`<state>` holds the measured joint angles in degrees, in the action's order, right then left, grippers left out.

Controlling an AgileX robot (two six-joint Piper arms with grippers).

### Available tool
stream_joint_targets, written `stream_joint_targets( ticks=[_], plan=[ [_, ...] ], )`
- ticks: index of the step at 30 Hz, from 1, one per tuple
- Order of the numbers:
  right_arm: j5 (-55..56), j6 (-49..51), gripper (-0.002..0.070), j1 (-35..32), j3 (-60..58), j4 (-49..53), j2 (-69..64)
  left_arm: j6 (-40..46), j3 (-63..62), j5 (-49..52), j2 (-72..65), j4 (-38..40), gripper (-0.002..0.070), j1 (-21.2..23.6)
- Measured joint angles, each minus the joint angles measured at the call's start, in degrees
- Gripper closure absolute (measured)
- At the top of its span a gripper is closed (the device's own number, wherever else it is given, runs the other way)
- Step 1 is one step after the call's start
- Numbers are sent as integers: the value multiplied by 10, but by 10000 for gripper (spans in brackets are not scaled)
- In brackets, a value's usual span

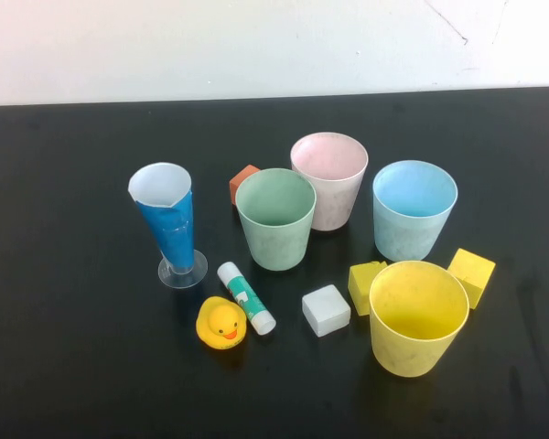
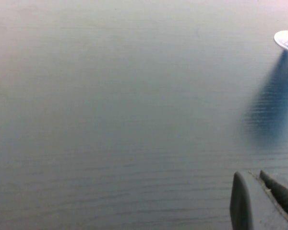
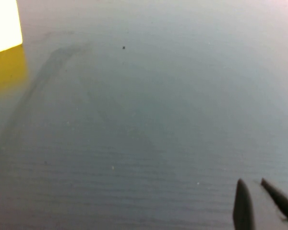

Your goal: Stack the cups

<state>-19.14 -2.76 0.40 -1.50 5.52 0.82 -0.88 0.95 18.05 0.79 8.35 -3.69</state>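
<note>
Four cups stand upright and apart on the black table (image 1: pixel 73 274) in the high view: pink cup (image 1: pixel 329 180) at the back, green cup (image 1: pixel 275 218) in front of it to the left, light blue cup (image 1: pixel 414 208) on the right, yellow cup (image 1: pixel 418 317) nearest on the right. Neither arm shows in the high view. My left gripper (image 2: pixel 252 175) hangs over bare table, fingers close together and empty. My right gripper (image 3: pixel 252 182) is also over bare table, fingers close together and empty.
A tall blue conical glass (image 1: pixel 169 224) stands left; its clear foot shows in the left wrist view (image 2: pixel 287 40). An orange block (image 1: pixel 242 183), glue stick (image 1: pixel 246 297), rubber duck (image 1: pixel 221 323), white block (image 1: pixel 326 310) and two yellow blocks (image 1: pixel 366 285) (image 1: pixel 472 274) lie among the cups.
</note>
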Motion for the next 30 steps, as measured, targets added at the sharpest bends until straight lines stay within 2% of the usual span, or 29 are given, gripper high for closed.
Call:
stream_joint_targets(
  ticks=[10, 12, 15, 18, 20, 27, 30],
  plan=[
    [0, 28, 659, 0, 0, -8, 0, 0, 0, 0, 0, -2, 677, 0],
    [0, 56, 659, 0, 0, -40, 0, 0, 0, 0, 0, -4, 677, 0],
    [0, 133, 659, 0, 0, -153, 0, -10, 0, -5, 0, 15, 677, 0],
    [2, 197, 659, 0, 0, -289, 0, -26, 1, -19, 0, 78, 677, 0],
    [9, 208, 659, 0, 1, -333, 0, -28, 2, -29, 0, 126, 677, 0],
    [17, 216, 659, 0, 1, -359, 0, -71, 2, -126, 0, 400, 677, 0],
    [18, 194, 659, 0, 0, -359, 0, -74, 2, -138, 0, 457, 677, 0]
  ],
)
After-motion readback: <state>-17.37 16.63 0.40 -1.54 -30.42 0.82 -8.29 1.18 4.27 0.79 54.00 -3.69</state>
